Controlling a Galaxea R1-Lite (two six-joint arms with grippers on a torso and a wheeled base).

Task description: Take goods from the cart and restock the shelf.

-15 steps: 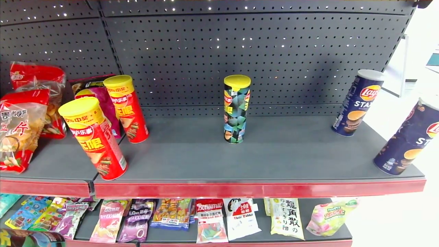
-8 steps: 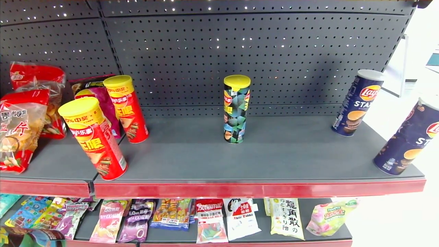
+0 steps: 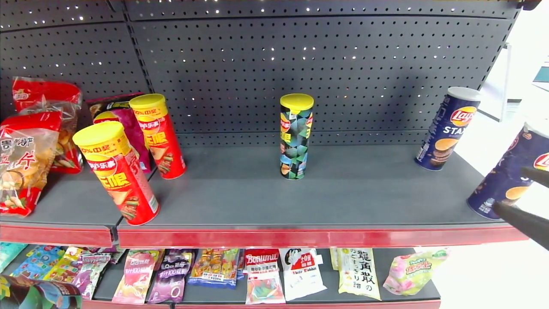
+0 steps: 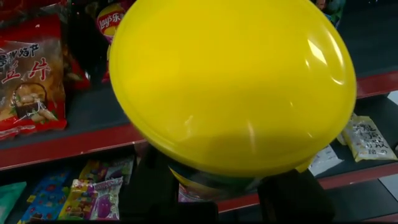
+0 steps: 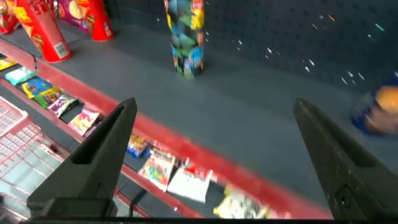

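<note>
My left gripper (image 4: 224, 200) is shut on a chip can with a yellow lid (image 4: 230, 81). That can's multicoloured body (image 3: 38, 294) pokes in at the bottom left of the head view, below the shelf (image 3: 343, 197). A matching multicoloured can (image 3: 296, 137) stands alone mid-shelf. My right gripper (image 5: 217, 162) is open with nothing between its fingers. Its fingers (image 3: 521, 219) show at the head view's right edge, in front of the near blue can (image 3: 506, 171).
Two red cans (image 3: 118, 171) (image 3: 158, 135) and snack bags (image 3: 25, 159) occupy the shelf's left. A second blue can (image 3: 446, 128) stands at the back right. Packets (image 3: 266, 274) line the lower shelf. A wire cart (image 5: 18, 143) sits below.
My right gripper's fingers have come into the head view at the right edge. The held can at the bottom left has risen slightly.
</note>
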